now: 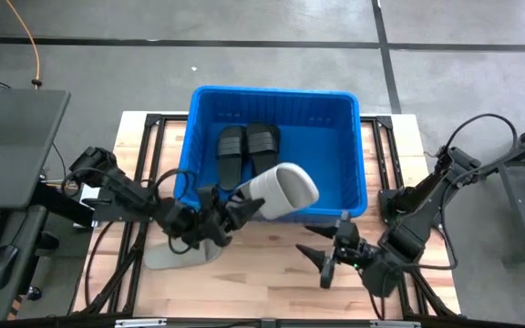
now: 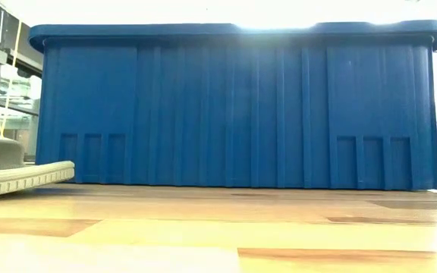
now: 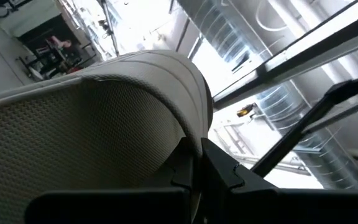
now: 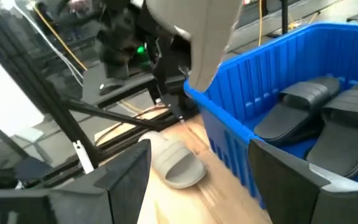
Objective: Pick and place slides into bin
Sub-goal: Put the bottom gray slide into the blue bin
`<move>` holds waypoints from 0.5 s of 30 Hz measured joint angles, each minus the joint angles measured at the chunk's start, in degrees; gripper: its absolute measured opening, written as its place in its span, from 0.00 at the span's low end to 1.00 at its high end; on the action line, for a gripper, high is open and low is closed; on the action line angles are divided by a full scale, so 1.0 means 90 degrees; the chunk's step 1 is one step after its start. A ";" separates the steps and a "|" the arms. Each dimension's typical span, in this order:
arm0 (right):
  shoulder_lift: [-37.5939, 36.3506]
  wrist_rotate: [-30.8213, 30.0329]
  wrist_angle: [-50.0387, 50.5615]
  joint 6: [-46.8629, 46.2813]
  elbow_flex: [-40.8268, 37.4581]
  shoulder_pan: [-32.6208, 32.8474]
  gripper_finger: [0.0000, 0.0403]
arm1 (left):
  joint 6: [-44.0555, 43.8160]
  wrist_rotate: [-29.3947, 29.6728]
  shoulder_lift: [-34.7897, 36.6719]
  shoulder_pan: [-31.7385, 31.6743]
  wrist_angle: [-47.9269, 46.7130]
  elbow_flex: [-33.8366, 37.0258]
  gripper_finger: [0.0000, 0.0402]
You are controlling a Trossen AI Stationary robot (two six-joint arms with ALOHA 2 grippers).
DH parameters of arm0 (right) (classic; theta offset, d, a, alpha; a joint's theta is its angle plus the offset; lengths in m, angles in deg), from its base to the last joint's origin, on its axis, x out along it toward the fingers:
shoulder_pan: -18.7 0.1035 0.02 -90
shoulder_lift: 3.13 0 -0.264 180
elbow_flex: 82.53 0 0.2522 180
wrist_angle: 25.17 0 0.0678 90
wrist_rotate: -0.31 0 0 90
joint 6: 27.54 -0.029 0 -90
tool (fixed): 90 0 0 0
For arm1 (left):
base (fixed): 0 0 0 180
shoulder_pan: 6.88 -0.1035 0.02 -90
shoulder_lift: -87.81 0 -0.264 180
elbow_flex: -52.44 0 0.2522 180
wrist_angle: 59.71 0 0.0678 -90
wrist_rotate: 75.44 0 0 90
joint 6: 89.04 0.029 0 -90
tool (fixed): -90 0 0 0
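Left gripper point(image 1: 241, 209) pinching a grey slide point(image 1: 281, 190) over the bin point(image 1: 346, 196) rim — right gripper point(image 1: 324, 258) near, jaws spread.

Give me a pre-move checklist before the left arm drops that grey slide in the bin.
1. Grip: left claw shut on the raised grey slide: ok.
2. Slide position: partly over the bin's near rim, not fully inside: not ok for release yet.
3. Landing space: two black slides lie in the bin's left half, bare floor to their right: ok.
4. Right claw open, on the table side, outside the bin: ok.
5. Second grey slide on the table under the left arm: ok, left for later.
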 joint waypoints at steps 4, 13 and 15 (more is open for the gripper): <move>0.0002 0.0111 -0.0148 0.0416 0.0000 -0.0275 0.64 | -0.0199 -0.0236 0.0002 -0.0308 -0.0011 0.0000 0.00; 0.0002 0.0092 -0.0227 0.0802 0.0000 -0.0930 0.64 | -0.0391 -0.0633 0.0002 -0.0541 -0.0006 0.0000 0.00; 0.0002 -0.0052 -0.0227 0.0804 0.0000 -0.1073 0.64 | -0.0389 -0.0653 0.0002 -0.0540 -0.0006 0.0000 0.00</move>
